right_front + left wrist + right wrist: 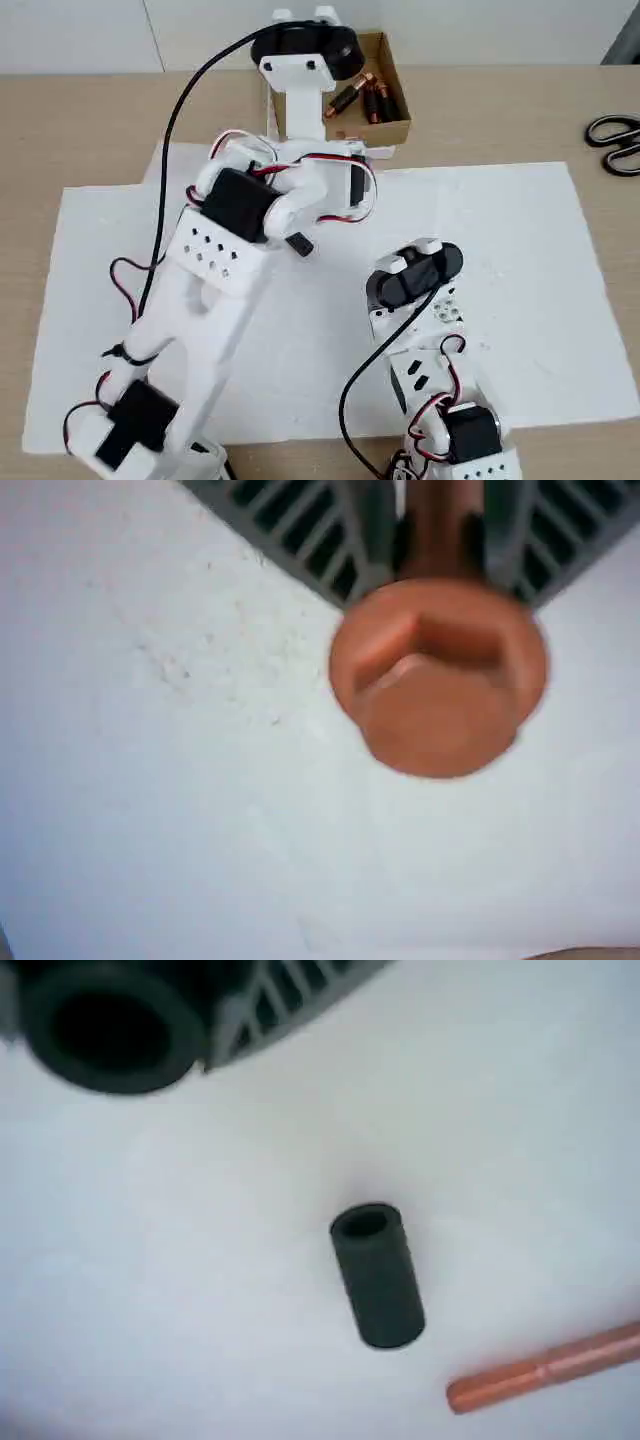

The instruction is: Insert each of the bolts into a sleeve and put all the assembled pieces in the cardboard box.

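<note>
1. Held bolt (440,680), copper-coloured, is turning its hexagonal head toward the left wrist camera. Its shaft is running back between the grey fingers (300,520), with the white sheet (150,780) lying behind it.
2. The left claw (440,550) is pinching that shaft from both sides.
3. The held sleeve (110,1025), black and hollow, is showing its open end to the right wrist camera. The right claw (130,1030) is gripping it, with a grey finger pressing against its side.
4. A loose sleeve (378,1275) is lying on its side on the sheet. A loose bolt (545,1368) is lying near it, not touching it.
5. Several assembled pieces (365,98), copper bolts in black sleeves, are lying together inside the cardboard box (395,130). The box is sitting on the tabletop (80,110) just past the sheet's far edge.
6. In the high view, one arm (220,250) is stretching across the sheet toward the box and is probably the left one. The other arm (420,275) is folding low over the sheet's near right part.
7. Scissors (615,140) are lying on the bare tabletop, well apart from the box.
</note>
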`<action>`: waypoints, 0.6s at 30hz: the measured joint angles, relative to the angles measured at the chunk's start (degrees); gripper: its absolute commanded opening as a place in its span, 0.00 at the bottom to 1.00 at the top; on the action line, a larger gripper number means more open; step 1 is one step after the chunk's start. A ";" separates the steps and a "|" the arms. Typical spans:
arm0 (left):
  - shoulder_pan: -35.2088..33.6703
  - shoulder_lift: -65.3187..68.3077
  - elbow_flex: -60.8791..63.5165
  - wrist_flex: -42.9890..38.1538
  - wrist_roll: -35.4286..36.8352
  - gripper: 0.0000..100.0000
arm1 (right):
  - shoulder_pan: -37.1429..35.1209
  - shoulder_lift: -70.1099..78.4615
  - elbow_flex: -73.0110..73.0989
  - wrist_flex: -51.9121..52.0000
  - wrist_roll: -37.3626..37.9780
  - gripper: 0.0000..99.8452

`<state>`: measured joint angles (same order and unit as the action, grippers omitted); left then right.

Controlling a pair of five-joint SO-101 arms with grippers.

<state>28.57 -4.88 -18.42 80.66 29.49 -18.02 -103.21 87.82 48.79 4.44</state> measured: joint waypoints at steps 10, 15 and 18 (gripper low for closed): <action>1.14 -5.80 16.44 -12.31 0.00 0.01 | -3.96 0.00 0.00 -0.26 -2.37 0.00; 5.63 -7.65 23.65 -18.73 -0.26 0.01 | -4.75 0.00 2.20 -6.15 -4.48 0.00; 6.33 -7.82 26.81 -21.71 -1.41 0.01 | -4.84 0.00 3.08 -7.65 -5.63 0.00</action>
<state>34.90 -12.70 8.40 58.95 28.09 -22.86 -103.21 90.90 41.14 -1.19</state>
